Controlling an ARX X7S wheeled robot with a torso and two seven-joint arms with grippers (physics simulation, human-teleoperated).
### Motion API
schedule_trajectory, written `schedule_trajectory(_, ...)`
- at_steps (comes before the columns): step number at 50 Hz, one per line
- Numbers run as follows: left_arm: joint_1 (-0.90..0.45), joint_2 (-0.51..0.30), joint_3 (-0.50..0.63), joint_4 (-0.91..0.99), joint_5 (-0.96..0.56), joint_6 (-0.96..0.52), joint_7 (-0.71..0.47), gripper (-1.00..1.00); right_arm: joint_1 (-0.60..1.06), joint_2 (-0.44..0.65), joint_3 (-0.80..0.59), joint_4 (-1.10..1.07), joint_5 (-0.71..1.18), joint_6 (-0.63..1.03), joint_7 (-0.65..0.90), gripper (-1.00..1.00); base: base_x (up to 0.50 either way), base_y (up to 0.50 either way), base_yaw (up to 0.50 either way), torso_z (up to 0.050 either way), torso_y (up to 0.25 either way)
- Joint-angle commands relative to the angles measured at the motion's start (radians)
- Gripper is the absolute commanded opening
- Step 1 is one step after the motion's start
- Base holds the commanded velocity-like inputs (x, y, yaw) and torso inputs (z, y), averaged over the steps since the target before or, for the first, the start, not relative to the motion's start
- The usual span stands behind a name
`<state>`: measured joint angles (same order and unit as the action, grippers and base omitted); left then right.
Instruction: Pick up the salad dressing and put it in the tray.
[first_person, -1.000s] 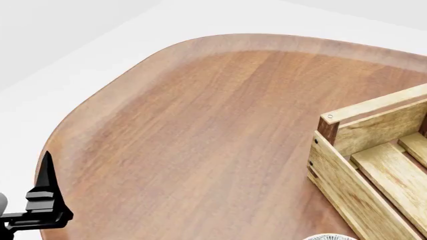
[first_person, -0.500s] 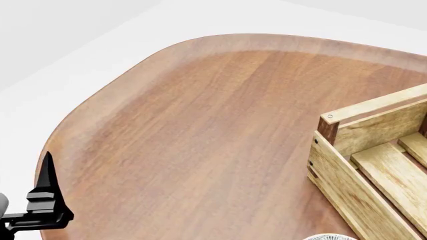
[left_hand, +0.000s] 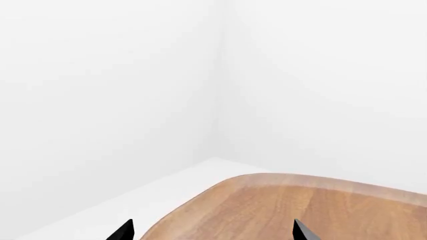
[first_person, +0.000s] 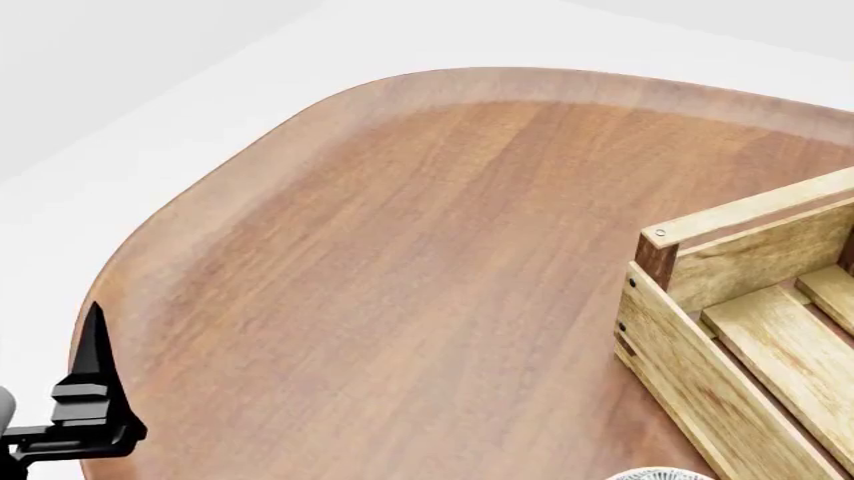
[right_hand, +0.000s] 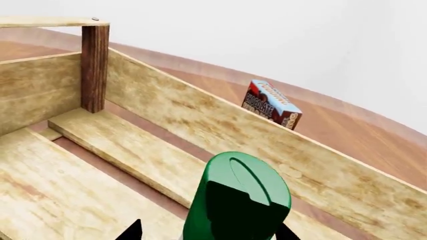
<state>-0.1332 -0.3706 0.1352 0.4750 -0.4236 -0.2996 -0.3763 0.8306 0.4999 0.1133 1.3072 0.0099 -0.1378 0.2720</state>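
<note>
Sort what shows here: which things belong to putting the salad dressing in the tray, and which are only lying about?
Part of the job:
- salad dressing, green cap between the right gripper fingers, over the tray floor
- tray, the slatted wooden crate

Lying about:
- pudding box, on the table beyond the tray's wall
- bowl, only its rim showing
- left gripper, open, idle at the table's edge

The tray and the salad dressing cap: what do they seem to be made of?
The tray looks like unfinished light wood: visible grain and blotchy stain on the slats, with a darker brown corner post. The salad dressing cap looks like smooth green plastic, going by its even colour and soft sheen; being rendered, this is uncertain.
</note>
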Motion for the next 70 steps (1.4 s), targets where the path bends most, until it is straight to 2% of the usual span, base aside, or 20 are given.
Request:
schedule_trajectory(1, 0.001, -0.002, 0.0, -0.001, -0.003, 0.003, -0.003, 1.0, -0.004, -0.004, 0.0, 0.001, -0.008, 0.002, -0.001, 1.0, 0.0, 0.0, 0.0, 0.0, 0.0)
schedule_trajectory(27, 0.0, -0.01, 0.002, 0.008, -0.008, 0.001, -0.012, 1.0, 0.044, 0.035, 0.004, -0.005, -0.009, -0.012, -0.001, 1.0, 0.0, 0.0, 0.0, 0.0, 0.0)
schedule_trajectory(28, 0.0, -0.01, 0.003, 0.008, -0.007, 0.001, -0.013, 1.0, 0.037, 0.036, 0.004, -0.038, -0.009, 0.0, -0.003, 1.0, 0.0, 0.0, 0.0, 0.0, 0.0)
schedule_trajectory(34, 0.002, -0.013, 0.003, 0.014, -0.008, 0.001, -0.016, 1.0, -0.138, 0.03, 0.043, -0.548, 0.043, 0.278, -0.028, 1.0, 0.0, 0.0, 0.0, 0.0, 0.0)
schedule_trajectory(38, 0.002, -0.015, -0.001, 0.022, -0.011, 0.0, -0.02, 1.0, -0.197, 0.031, 0.05, -0.78, 0.067, 0.397, -0.048, 1.0, 0.0, 0.0, 0.0, 0.0, 0.0)
schedule_trajectory(43, -0.002, -0.017, -0.019, 0.035, -0.025, -0.002, -0.03, 1.0, -0.245, 0.036, 0.051, -0.981, 0.078, 0.468, -0.057, 1.0, 0.0, 0.0, 0.0, 0.0, 0.0)
schedule_trajectory(48, -0.005, -0.02, -0.048, 0.053, -0.032, 0.036, -0.027, 1.0, -0.305, 0.053, 0.058, -1.27, 0.079, 0.56, -0.049, 1.0, 0.0, 0.0, 0.0, 0.0, 0.0)
schedule_trajectory(57, 0.008, -0.01, -0.118, 0.1, -0.042, 0.148, -0.028, 1.0, -0.43, 0.07, 0.069, -1.642, 0.064, 0.61, -0.037, 1.0, 0.0, 0.0, 0.0, 0.0, 0.0)
schedule_trajectory(70, 0.029, -0.002, -0.161, 0.145, -0.004, 0.247, -0.037, 1.0, -0.601, 0.024, 0.141, -1.974, 0.07, 0.583, 0.005, 1.0, 0.0, 0.0, 0.0, 0.0, 0.0)
